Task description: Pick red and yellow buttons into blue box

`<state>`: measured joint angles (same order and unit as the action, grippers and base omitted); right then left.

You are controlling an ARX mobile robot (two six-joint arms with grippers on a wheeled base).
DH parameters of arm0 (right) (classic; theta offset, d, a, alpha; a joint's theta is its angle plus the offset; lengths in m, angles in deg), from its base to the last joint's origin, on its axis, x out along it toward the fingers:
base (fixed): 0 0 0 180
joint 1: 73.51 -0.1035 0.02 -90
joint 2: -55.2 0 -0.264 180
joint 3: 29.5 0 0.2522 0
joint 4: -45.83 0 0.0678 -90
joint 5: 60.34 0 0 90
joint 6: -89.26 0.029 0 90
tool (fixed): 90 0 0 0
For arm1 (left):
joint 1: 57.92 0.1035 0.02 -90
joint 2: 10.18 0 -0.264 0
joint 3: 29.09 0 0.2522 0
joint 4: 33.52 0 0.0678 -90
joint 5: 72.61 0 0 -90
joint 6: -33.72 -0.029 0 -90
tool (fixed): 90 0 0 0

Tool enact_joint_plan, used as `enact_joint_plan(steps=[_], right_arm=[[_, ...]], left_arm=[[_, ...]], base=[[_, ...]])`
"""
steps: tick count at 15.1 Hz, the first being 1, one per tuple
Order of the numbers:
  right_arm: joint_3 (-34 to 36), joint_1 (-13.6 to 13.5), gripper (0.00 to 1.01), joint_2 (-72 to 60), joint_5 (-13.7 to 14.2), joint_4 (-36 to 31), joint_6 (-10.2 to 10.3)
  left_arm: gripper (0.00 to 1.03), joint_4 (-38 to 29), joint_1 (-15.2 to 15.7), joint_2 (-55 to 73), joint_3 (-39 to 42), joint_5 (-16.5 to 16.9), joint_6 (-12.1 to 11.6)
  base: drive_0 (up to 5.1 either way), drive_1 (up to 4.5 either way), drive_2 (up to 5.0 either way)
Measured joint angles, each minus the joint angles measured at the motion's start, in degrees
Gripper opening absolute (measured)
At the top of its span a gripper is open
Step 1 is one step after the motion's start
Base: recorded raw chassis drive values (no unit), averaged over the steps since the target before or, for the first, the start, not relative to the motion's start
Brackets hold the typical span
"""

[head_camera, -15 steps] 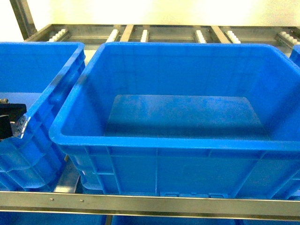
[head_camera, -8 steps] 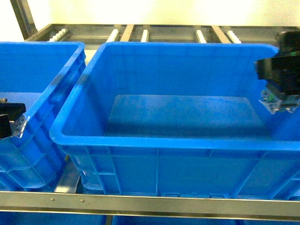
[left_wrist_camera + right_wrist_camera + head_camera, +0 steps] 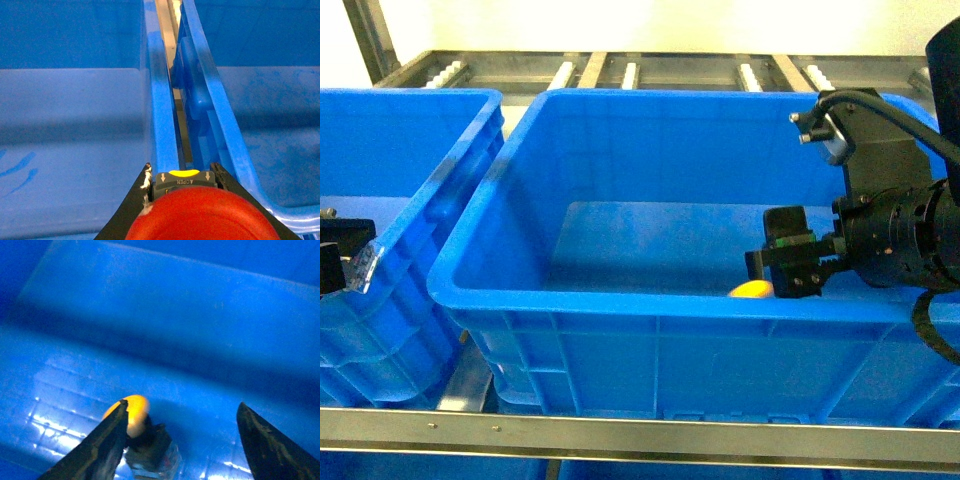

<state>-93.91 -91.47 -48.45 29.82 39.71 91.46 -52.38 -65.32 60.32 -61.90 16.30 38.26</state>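
In the head view my right gripper (image 3: 782, 268) is down inside the large blue box (image 3: 660, 305), near its front right. The yellow button (image 3: 752, 290) shows just beside it. The right wrist view shows this gripper (image 3: 181, 404) wide open, with the yellow button (image 3: 134, 412) on its black-and-clear block lying against the left finger (image 3: 102, 442), slightly blurred. My left gripper (image 3: 181, 172) is shut on the red button (image 3: 200, 217), whose round red cap fills the bottom of the left wrist view. In the head view only a part of the left gripper (image 3: 350, 258) shows at the far left.
A second blue box (image 3: 440, 190) stands to the left of the large one, and my left gripper hangs over it. In the left wrist view the two boxes' rims run side by side with a narrow gap (image 3: 180, 125) over a metal rail. A steel frame bar (image 3: 640, 435) crosses the front.
The right arm came in from the right and went down into the large blue box. The yellow button now shows at its open jaws. The left gripper has not moved.
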Motion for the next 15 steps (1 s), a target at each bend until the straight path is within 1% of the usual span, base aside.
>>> enact_joint_plan(steps=[1, 2, 3, 5, 7, 8, 11, 12, 13, 15], right_arm=[[0.6, 0.4, 0.83, 1.9, 0.2, -1.2, 0.4], [1.7, 1.2, 0.96, 4.1, 0.7, -1.9, 1.1], [3.5, 2.8, 0.98, 7.8, 1.6, -2.3, 1.5], [6.4, 5.3, 0.98, 13.9, 2.0, -2.8, 1.5], [11.2, 9.7, 0.98, 20.9, 2.0, -3.6, 1.4], [16.6, 16.1, 0.98, 28.1, 2.4, -4.3, 1.6], [22.9, 22.9, 0.98, 36.9, 2.2, -4.3, 1.8], [25.0, 24.5, 0.98, 39.5, 1.6, -3.5, 1.8], [26.2, 25.4, 0.98, 40.9, 1.5, -3.4, 1.8], [28.5, 26.9, 0.98, 44.0, 0.5, -3.2, 2.1]], left_arm=[[0.27, 0.0, 0.0, 0.0, 0.0, 0.0, 0.0], [0.27, 0.0, 0.0, 0.0, 0.0, 0.0, 0.0], [0.27, 0.0, 0.0, 0.0, 0.0, 0.0, 0.0], [0.27, 0.0, 0.0, 0.0, 0.0, 0.0, 0.0], [0.27, 0.0, 0.0, 0.0, 0.0, 0.0, 0.0], [0.27, 0.0, 0.0, 0.0, 0.0, 0.0, 0.0], [0.27, 0.0, 0.0, 0.0, 0.0, 0.0, 0.0], [0.27, 0.0, 0.0, 0.0, 0.0, 0.0, 0.0], [0.27, 0.0, 0.0, 0.0, 0.0, 0.0, 0.0], [0.27, 0.0, 0.0, 0.0, 0.0, 0.0, 0.0]], base=[[0.0, 0.00, 0.0], [0.0, 0.00, 0.0], [0.0, 0.00, 0.0], [0.0, 0.00, 0.0], [0.0, 0.00, 0.0], [0.0, 0.00, 0.0], [0.0, 0.00, 0.0], [0.0, 0.00, 0.0], [0.0, 0.00, 0.0], [0.0, 0.00, 0.0]])
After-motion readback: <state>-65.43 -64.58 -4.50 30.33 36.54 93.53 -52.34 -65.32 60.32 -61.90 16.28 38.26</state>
